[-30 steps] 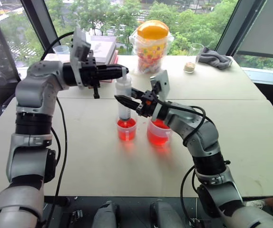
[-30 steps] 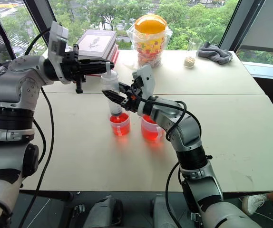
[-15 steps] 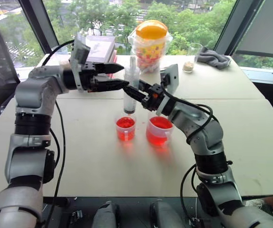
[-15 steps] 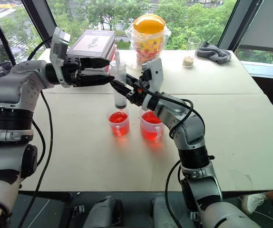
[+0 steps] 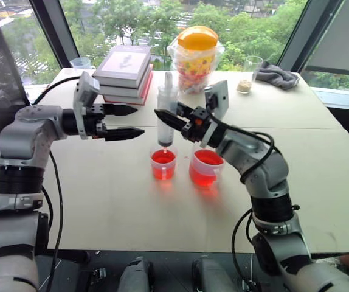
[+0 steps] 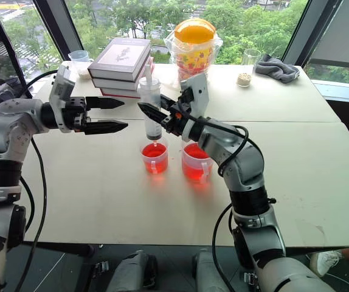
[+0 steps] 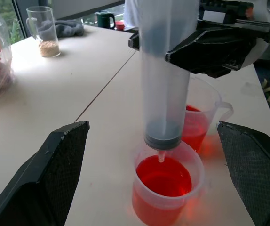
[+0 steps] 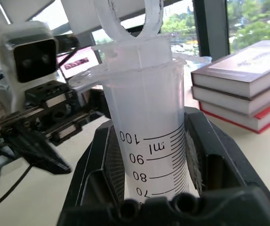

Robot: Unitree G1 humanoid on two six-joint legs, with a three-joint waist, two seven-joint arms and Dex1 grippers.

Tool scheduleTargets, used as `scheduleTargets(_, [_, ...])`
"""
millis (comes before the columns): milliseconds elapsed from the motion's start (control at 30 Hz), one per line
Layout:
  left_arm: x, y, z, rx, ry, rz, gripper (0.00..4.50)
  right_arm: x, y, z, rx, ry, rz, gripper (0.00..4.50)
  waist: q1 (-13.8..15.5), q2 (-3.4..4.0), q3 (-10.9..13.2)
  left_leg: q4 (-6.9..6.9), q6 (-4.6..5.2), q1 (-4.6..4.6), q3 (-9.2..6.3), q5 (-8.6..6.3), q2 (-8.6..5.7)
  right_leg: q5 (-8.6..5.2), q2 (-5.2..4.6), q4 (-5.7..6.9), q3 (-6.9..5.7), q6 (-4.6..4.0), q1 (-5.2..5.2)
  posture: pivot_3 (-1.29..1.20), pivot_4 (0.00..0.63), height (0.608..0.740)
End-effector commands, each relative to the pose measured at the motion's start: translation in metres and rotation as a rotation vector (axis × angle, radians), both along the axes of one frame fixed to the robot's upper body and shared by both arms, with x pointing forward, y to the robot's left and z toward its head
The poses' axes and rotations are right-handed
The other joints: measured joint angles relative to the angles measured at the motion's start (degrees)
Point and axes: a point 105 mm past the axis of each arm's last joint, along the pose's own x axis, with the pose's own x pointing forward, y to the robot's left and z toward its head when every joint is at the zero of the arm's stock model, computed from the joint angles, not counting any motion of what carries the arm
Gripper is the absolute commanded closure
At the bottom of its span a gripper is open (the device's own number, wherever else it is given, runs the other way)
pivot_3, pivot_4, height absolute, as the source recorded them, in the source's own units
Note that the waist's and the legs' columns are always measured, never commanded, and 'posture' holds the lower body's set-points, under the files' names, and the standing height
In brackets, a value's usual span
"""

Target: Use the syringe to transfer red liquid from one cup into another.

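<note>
A: Two cups of red liquid (image 7: 163, 176) are seen side by side on the table (image 5: 320, 182): the narrower cup (image 5: 163, 165) on the robot's left and the wider measuring cup (image 5: 205, 168) on its right. Where is the syringe (image 5: 166, 115) held?

B: It is clamped upright round its barrel by the shut right gripper (image 5: 173, 119), long axis vertical, plunger end up. Its tip is poised directly above the narrower cup's mouth, just clear of the liquid. The barrel appears empty, with the dark seal seated at the bottom.

A: And the left gripper (image 5: 131, 121)?

B: It is spread wide with nothing in it, level with the barrel and pointed toward it from the robot's left, with a clear gap between.

A: Which relation matters next?

B: The tip's alignment over a cup. For another draw, it is judged that a sideways shift toward the wider cup, just to the right, would be needed. The plunger top lies nearer the shut right gripper.
</note>
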Motion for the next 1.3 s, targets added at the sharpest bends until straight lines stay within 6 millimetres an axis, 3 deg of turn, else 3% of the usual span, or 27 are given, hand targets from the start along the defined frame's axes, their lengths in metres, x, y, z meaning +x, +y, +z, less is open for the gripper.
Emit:
scheduleTargets(33, [-0.006,-0.008,0.006,-0.002,-0.035,-0.039,0.04,-0.006,-0.039,0.062,0.139,-0.002,-0.082,3.12,0.00,0.01,0.00,0.00,0.00,0.00,0.00,0.00,0.00,0.00,0.00,0.01,0.00,0.01,-0.01,0.00,0.150,0.740])
scheduleTargets(100, [-0.007,-0.011,0.003,-0.001,-0.033,-0.049,0.04,0.002,-0.059,0.067,0.136,0.100,-0.169,3.12,-0.01,0.01,0.00,-0.03,-0.01,0.00,-0.02,0.00,0.02,0.00,0.01,0.02,-0.01,0.01,-0.02,0.00,0.150,0.740])
scheduleTargets(167, [-0.009,-0.018,0.000,-0.015,-0.023,-0.083,0.04,0.019,-0.107,0.058,0.017,0.307,-0.379,3.12,0.15,0.00,0.00,-0.10,0.00,0.00,-0.02,0.00,0.03,0.00,0.01,0.01,-0.02,0.00,-0.04,0.00,0.150,0.740])
scheduleTargets(233, [-0.011,-0.026,-0.003,-0.027,-0.017,-0.113,0.04,0.021,-0.148,0.047,-0.070,0.476,-0.506,3.12,0.19,-0.06,-0.04,-0.13,0.01,0.00,-0.01,-0.01,0.01,-0.10,-0.03,-0.10,-0.04,-0.18,-0.02,0.00,0.150,0.740])
scheduleTargets(300, [-0.012,-0.030,-0.004,-0.036,-0.013,-0.128,0.04,0.022,-0.166,0.034,-0.125,0.558,-0.556,3.12,0.03,-0.06,-0.04,-0.14,0.07,-0.02,0.04,-0.05,-0.06,-0.12,-0.14,-0.19,-0.01,-0.21,-0.02,0.00,0.150,0.740])
scheduleTargets(567, [-0.017,-0.043,-0.013,-0.081,0.009,-0.156,0.04,0.016,-0.211,-0.074,-0.332,0.952,-0.651,3.12,-1.67,-0.01,-0.02,-0.17,0.19,-0.11,0.03,-0.11,-0.03,0.00,0.00,-0.21,0.08,0.02,-0.12,0.00,0.150,0.740])
scheduleTargets(700, [-0.019,-0.043,-0.013,-0.086,0.009,-0.142,0.04,0.015,-0.225,-0.114,-0.434,1.040,-0.678,3.12,-1.74,-0.01,-0.02,-0.15,0.19,-0.11,0.04,-0.11,-0.03,0.01,-0.01,-0.19,0.09,0.03,-0.13,0.00,0.150,0.740])
scheduleTargets(800, [-0.022,-0.043,-0.014,-0.088,0.014,-0.135,0.04,0.020,-0.232,-0.129,-0.446,1.061,-0.680,3.12,-1.72,-0.01,-0.02,-0.11,0.19,-0.11,0.04,-0.11,-0.04,0.01,-0.01,-0.20,0.10,0.04,-0.12,0.00,0.150,0.740])
scheduleTargets(933, [-0.026,-0.043,-0.017,-0.077,0.021,-0.134,0.00,0.024,-0.231,-0.130,-0.430,1.055,-0.646,1.11,-1.54,-0.01,-0.02,-0.06,0.18,-0.11,0.03,-0.11,-0.04,0.01,-0.01,-0.21,0.10,0.03,-0.09,0.00,0.150,0.740])
scheduleTargets(1033, [-0.027,-0.043,-0.017,-0.075,0.028,-0.129,0.00,0.026,-0.231,-0.122,-0.426,1.028,-0.642,0.06,-1.53,-0.02,-0.01,-0.06,0.18,-0.11,0.03,-0.11,-0.04,0.01,-0.01,-0.21,0.10,0.03,-0.08,0.00,0.150,0.740])
scheduleTargets(1167, [-0.031,-0.042,-0.018,-0.063,0.040,-0.131,0.00,0.023,-0.234,-0.083,-0.393,0.888,-0.636,0.06,-1.51,0.03,0.01,-0.07,0.18,-0.12,0.04,-0.11,-0.04,0.01,-0.02,-0.20,0.10,0.04,-0.11,0.00,0.150,0.740])
scheduleTargets(1300, [-0.034,-0.037,-0.021,-0.044,0.054,-0.125,0.00,-0.007,-0.223,-0.035,-0.461,0.631,-0.567,0.06,-0.99,0.07,0.03,-0.15,0.17,-0.17,-0.01,-0.11,-0.02,-0.01,0.00,-0.21,0.05,0.05,-0.16,0.00,0.150,0.740])
